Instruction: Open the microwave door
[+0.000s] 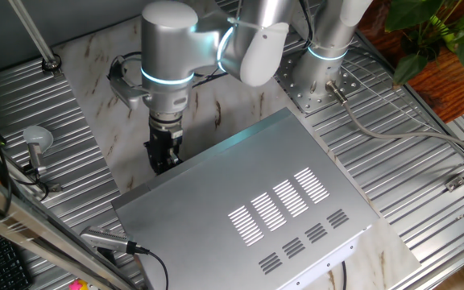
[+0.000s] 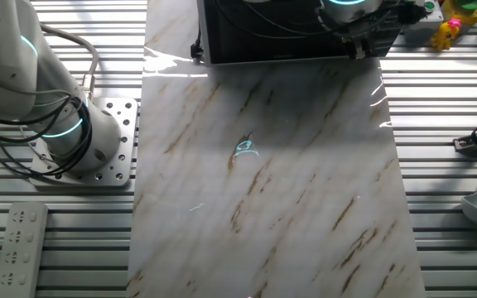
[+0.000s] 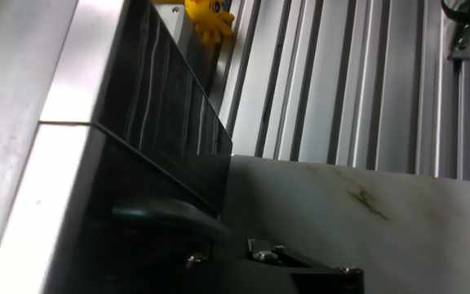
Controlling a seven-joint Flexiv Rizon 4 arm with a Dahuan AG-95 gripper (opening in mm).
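One corner matters to me right now: my pincer hangs low at the front of the microwave, just off the box's near corner, wrist pointing down at a slant over the marble slab. I judge I am placed here to catch the edge of the microwave door from the side, since a flat panel offers little else to hook. From the fixed camera above the box I see the slotted silver top and my arm, but no door at all. The opposite fixed camera shows the dark front at the far end of the slab, with my hand at its right end. My own hand camera shows the black glassy panel up close, reflecting the ribbed table, with a yellow toy beyond. Whether my fingers are spread or pinched, I cannot tell.
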